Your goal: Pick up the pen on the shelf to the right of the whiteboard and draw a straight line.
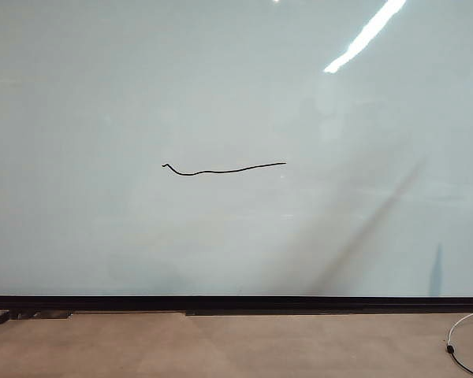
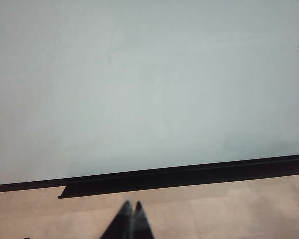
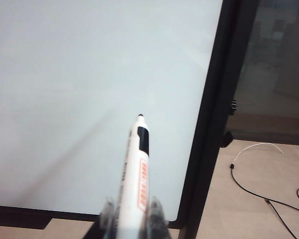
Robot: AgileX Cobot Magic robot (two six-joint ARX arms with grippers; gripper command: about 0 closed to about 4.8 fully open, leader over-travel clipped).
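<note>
My right hand (image 3: 132,219) is clamped on the pen (image 3: 135,174), its dark tip pointing at the whiteboard (image 3: 79,89) near its right edge. My left hand (image 2: 130,221) has its fingers together, low. The line (image 1: 221,169) is mid-board.

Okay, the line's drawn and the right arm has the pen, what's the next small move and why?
Probably carry the pen back toward the shelf. The line is already on the whiteboard, the right end effector grips the pen with its tip off the board, and the left end effector is shut and empty.
</note>
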